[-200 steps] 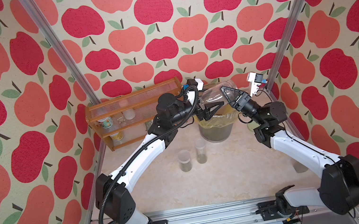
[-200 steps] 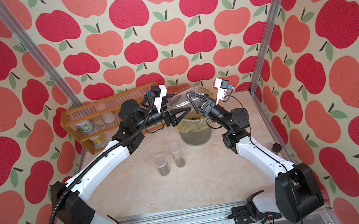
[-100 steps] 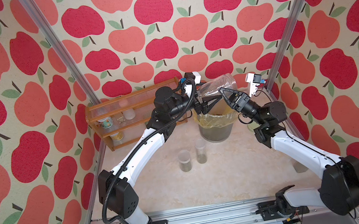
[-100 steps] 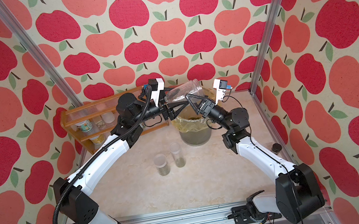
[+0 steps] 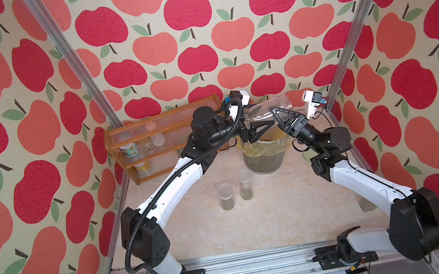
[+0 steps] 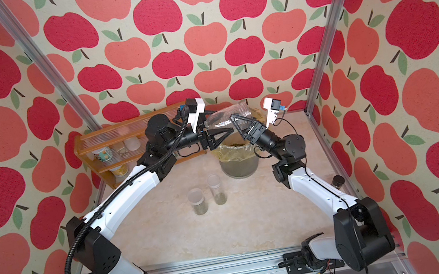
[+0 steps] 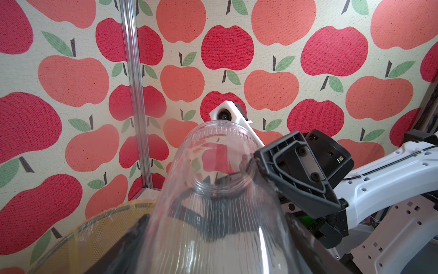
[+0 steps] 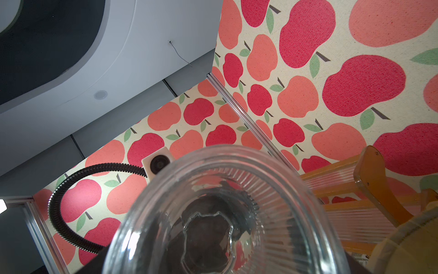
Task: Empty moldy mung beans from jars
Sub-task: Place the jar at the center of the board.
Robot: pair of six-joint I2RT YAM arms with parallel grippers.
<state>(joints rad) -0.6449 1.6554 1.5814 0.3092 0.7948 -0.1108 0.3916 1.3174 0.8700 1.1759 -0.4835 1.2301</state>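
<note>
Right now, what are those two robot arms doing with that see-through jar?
The left hand holds the wide clear jar tipped on its side above the bin, which is lined with a yellow bag. The jar looks empty, and green beans lie in the bin. The right hand is at the jar's open end; whether it grips is unclear. A short jar and a tall slim jar, both with beans at the bottom, stand on the table.

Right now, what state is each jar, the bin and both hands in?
wide jar: lidless, empty, lying on its side above the bin.
short jar: upright, mung beans in the bottom.
tall jar: upright, beans in the bottom.
bin: upright, yellow liner in place, beans inside.
left hand: shut on the wide jar's body.
right hand: jaws astride the wide jar's neck; grip unclear.
</note>
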